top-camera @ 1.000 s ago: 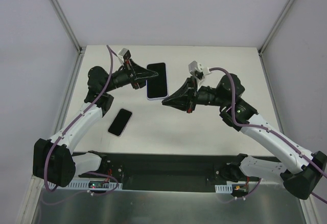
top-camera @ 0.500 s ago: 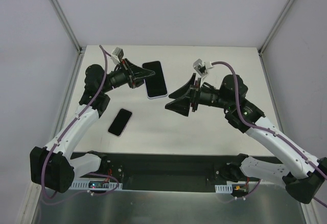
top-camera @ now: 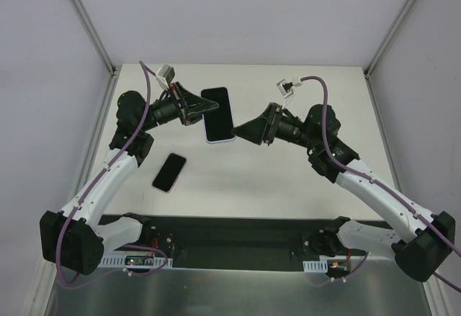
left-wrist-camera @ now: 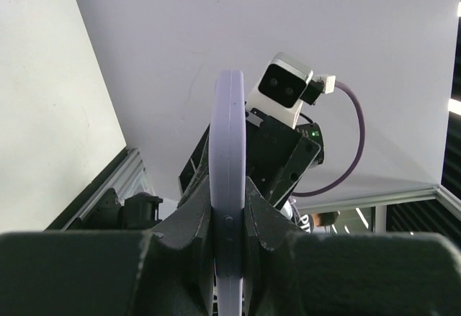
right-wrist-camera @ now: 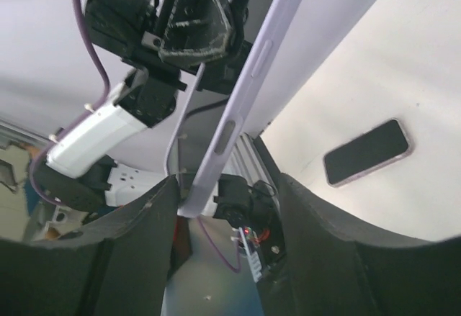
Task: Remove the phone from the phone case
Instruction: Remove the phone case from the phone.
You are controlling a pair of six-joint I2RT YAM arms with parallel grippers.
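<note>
2 phones [top-camera: 169, 172] | 1 phone case [top-camera: 218, 114] | left claw [top-camera: 210, 104] grips it | right claw [top-camera: 241, 132] spread

Soft, even light fills the top view; the pale bench [top-camera: 288, 179] shows only faint, diffuse shadows under the arms and no glare. In the left wrist view the left claw [left-wrist-camera: 229, 219] is a dark, unfocused mass along the bottom, while the phone case [left-wrist-camera: 229, 129] edge stands fairly crisp. In the right wrist view the right claw [right-wrist-camera: 223, 215] looks dim and blurred against the bright, nearly washed-out surface.
</note>
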